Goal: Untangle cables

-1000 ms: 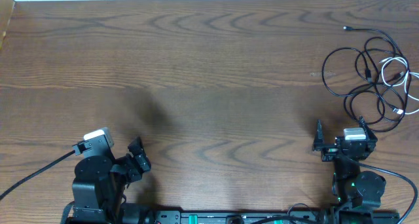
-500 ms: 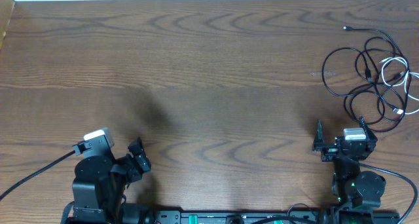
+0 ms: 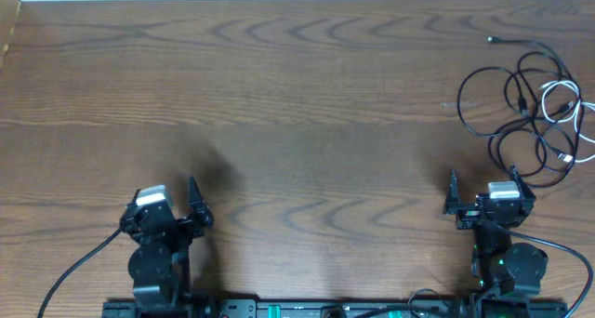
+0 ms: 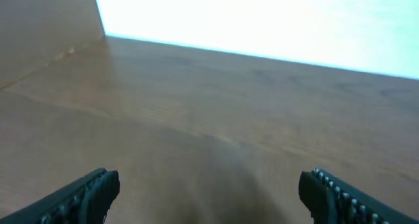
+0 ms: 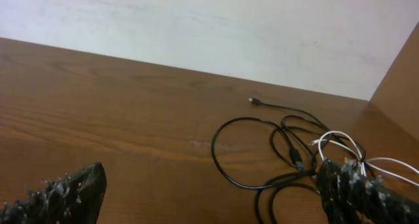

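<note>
The cables (image 3: 534,114) lie in a loose tangle on the table at the far right: several thin black cords in loops and one white cord (image 3: 563,86). A black plug end (image 3: 492,40) trails out at the back. My right gripper (image 3: 483,180) is open and empty, just in front of the tangle and apart from it. In the right wrist view the black loops (image 5: 216,161) lie ahead toward the right jaw of my right gripper, and the white cord (image 5: 340,135) lies beyond that jaw. My left gripper (image 3: 165,195) is open and empty at the near left, over bare wood (image 4: 209,191).
The wooden table (image 3: 297,104) runs wide between the two arms. A raised wooden side wall (image 4: 46,34) stands at the far left and another (image 5: 399,73) at the far right. A pale wall lies beyond the table's back edge.
My left arm has turned and shifted forward, so its gripper now points straight toward the back. The right arm and the cables have not moved.
</note>
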Available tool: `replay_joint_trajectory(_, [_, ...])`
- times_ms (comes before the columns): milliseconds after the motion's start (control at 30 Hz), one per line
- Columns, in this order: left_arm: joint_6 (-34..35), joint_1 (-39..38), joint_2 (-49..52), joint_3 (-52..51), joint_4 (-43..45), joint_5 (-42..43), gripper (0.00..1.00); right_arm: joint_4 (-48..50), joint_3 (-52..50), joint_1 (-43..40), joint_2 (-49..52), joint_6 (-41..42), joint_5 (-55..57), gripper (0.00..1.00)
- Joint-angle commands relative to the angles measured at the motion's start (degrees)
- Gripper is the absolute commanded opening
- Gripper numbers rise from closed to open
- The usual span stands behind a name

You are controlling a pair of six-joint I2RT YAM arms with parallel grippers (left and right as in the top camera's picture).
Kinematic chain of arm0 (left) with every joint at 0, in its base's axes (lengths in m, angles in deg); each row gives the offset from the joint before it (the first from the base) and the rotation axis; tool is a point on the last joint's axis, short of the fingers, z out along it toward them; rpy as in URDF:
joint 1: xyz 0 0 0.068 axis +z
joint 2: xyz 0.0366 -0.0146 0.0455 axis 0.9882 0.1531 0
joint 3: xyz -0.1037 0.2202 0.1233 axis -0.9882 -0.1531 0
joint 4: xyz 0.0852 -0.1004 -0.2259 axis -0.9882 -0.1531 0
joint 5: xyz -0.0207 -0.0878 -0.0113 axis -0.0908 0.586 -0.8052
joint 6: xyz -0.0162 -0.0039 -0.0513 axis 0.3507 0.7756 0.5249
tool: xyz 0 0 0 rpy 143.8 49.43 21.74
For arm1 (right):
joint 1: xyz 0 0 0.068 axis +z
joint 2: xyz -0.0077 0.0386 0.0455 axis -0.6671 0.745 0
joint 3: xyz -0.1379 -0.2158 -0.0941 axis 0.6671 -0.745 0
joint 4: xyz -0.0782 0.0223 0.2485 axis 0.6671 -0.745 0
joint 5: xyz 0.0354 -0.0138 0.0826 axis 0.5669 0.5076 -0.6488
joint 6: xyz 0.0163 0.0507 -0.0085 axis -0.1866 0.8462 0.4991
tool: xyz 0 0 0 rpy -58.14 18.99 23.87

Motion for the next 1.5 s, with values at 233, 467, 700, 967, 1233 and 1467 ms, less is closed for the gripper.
replay_joint_trajectory(233, [-4.1, 0.2, -0.7, -12.1, 21.4, 4.2, 0.93, -0.3, -0.1, 0.5, -0.1, 0.9, -0.5, 0.99])
replay_joint_trajectory(467, [-9.1, 0.2, 0.9, -12.1, 15.0, 7.1, 0.93, -0.3, -0.1, 0.5, -0.1, 0.9, -0.5, 0.99])
replay_joint_trajectory(700, [-2.7, 0.1, -0.8, -12.0, 15.7, 8.1, 0.98, -0.3, -0.1, 0.5, -0.1, 0.9, -0.5, 0.99])
replay_joint_trajectory(967, [-2.7, 0.1, -0.6, -12.0, 15.1, 8.5, 0.98, -0.3, -0.1, 0.5, -0.1, 0.9, -0.5, 0.99])
replay_joint_trajectory(1233, [-2.8, 0.1, -0.6, -12.0, 15.1, 8.5, 0.98, -0.3, -0.1, 0.5, -0.1, 0.9, -0.5, 0.99])
replay_joint_trajectory(1467, [-2.7, 0.1, -0.6, -12.0, 15.1, 8.5, 0.98, -0.3, -0.1, 0.5, -0.1, 0.9, -0.5, 0.99])
